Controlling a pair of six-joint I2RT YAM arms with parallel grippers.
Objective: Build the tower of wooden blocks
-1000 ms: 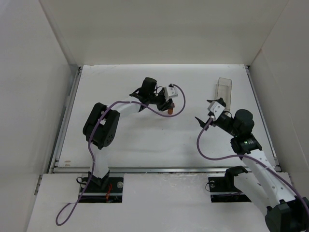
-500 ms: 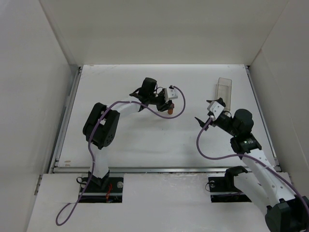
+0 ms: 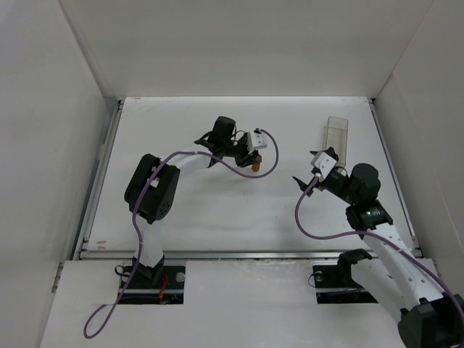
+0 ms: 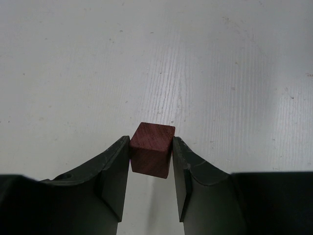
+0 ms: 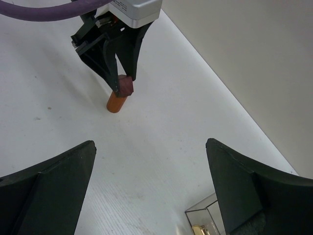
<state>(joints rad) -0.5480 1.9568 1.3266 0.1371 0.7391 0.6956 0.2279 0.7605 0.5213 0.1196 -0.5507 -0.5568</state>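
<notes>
My left gripper (image 4: pixel 151 152) is shut on the dark brown cube (image 4: pixel 153 139), gripping it at the fingertips. In the right wrist view the cube (image 5: pixel 125 86) sits right on top of the upright orange-brown cylinder (image 5: pixel 116 102), still gripped by the left gripper (image 5: pixel 123 83). The cylinder is hidden under the cube in the left wrist view. In the top view the cylinder (image 3: pixel 257 166) shows just below the left gripper (image 3: pixel 253 157) at the table's middle. My right gripper (image 5: pixel 151 181) is open and empty, held above the table to the right (image 3: pixel 317 165).
A clear plastic rectangular container (image 3: pixel 336 133) lies at the back right, just beyond the right gripper; its corner shows in the right wrist view (image 5: pixel 206 219) with a small brass-coloured piece inside. White walls enclose the table.
The left gripper with the cube has stayed still over the cylinder. The right arm has barely moved.
</notes>
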